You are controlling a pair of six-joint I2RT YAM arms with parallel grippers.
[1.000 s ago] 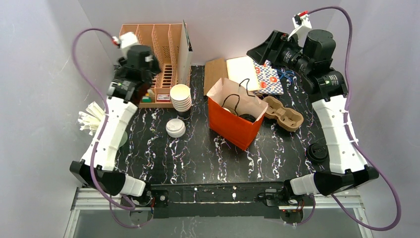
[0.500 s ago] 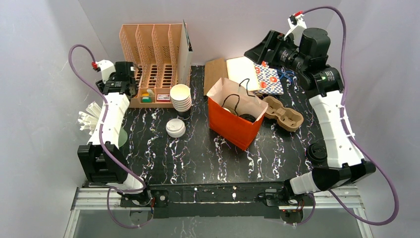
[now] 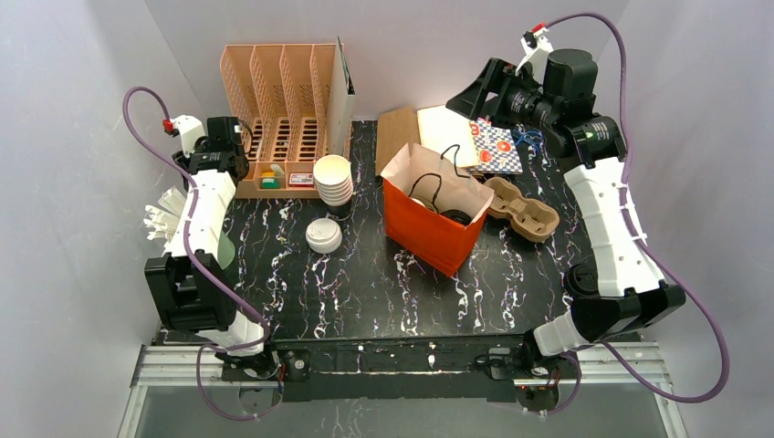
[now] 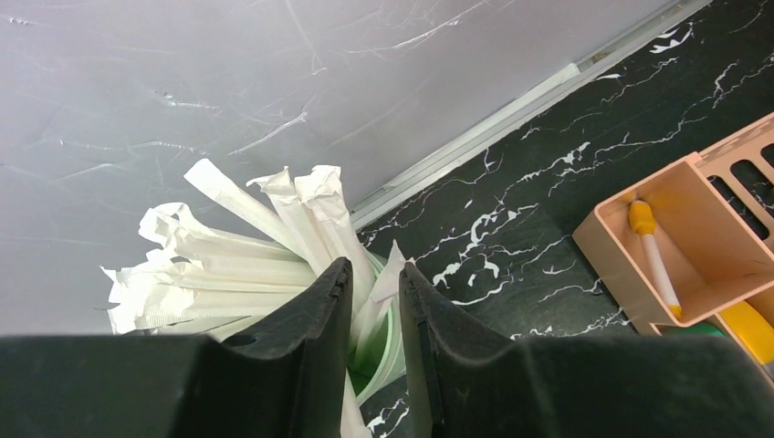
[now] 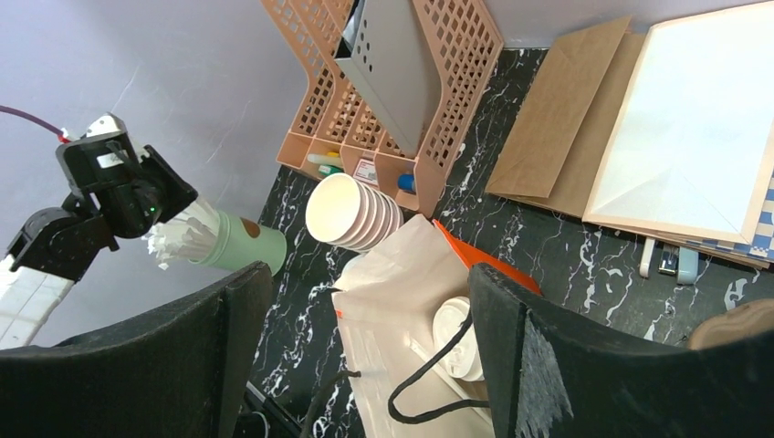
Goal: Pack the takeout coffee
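Observation:
The takeout coffee stands inside the open orange paper bag [image 3: 429, 228] at mid table. A white-lidded cup [image 3: 421, 203] and a black-lidded cup [image 3: 454, 217] show through its mouth. The right wrist view shows the bag [image 5: 411, 310] and the white lid [image 5: 456, 338]; the black-lidded cup is hidden there. My right gripper [image 3: 479, 91] [image 5: 365, 274] is wide open and empty, high over the far right, behind the bag. My left gripper [image 3: 222, 146] [image 4: 374, 274] hangs at the far left above the straws, jaws nearly together with nothing between them.
A green cup of wrapped straws [image 4: 265, 265] [image 3: 169, 219] stands at the left edge. A peach organizer [image 3: 283, 91], a stack of lidless white cups [image 3: 333, 180], a loose white lid [image 3: 323, 234], a cardboard cup carrier [image 3: 525, 212], flat paper bags [image 3: 397, 132] and a black lid [image 3: 584, 278] surround the bag.
My left arm has swung left, away from the organizer, and folded back over the straws. My right arm has hardly moved. The bag and cups have not moved.

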